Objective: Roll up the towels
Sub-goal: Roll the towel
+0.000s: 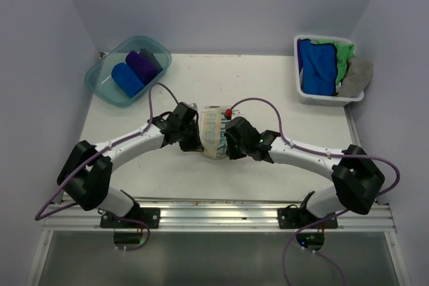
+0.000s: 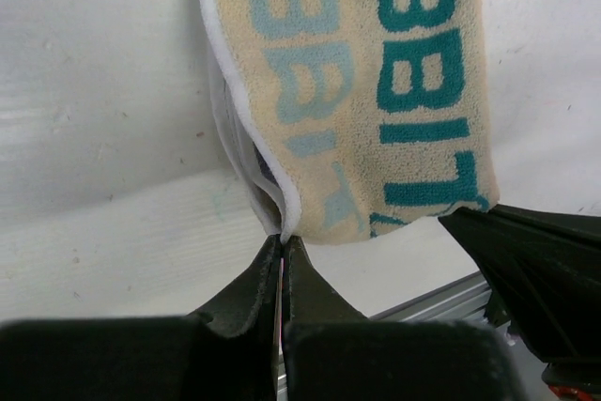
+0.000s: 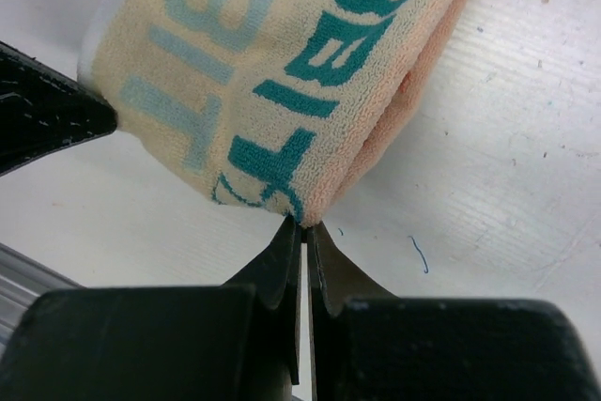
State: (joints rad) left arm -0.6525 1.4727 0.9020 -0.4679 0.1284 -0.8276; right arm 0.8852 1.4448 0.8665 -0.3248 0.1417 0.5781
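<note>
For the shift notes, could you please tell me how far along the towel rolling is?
Done: a rolled royal blue towel and a rolled purple towel lie in the translucent teal plastic tub. In hand: the left gripper and right gripper pinch the cream towel with teal lettering. Left: loose blue towel, green towel and grey towel in the white plastic basket.

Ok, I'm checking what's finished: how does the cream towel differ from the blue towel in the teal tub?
The cream towel is held as a folded strip by both grippers; the blue towel is a tight roll inside the tub. The cream towel carries teal lettering; the blue towel is plain. Both are soft cloth.
</note>
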